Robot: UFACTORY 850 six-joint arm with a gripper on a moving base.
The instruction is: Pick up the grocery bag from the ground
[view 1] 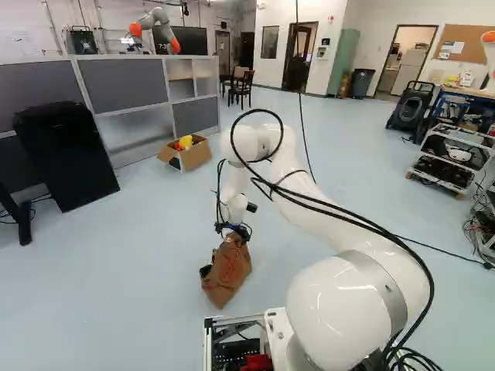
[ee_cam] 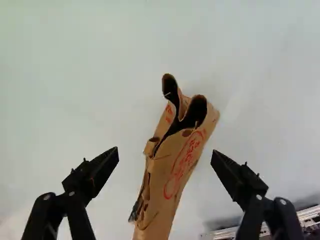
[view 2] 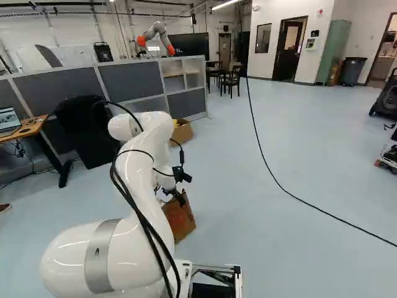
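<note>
Laptop [view 2: 8, 118] on counter [view 2: 35, 126] was shown only in right base view; whole box [view 1: 198, 156] only in left. Counted: one bag [view 1: 230, 270] on floor [view 1: 116, 278], two fingers [ee_cam: 103, 169] spread, nothing gripped, two chairs [view 2: 233, 79].

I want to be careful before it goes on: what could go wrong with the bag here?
The open pincer straddles the bag, which runs slantwise between its fingers, so closing may twist or tip it. Its top is crumpled, so a grip there might catch just a loose fold and tear. The base is close, so the bag could bump it when lifted.
</note>
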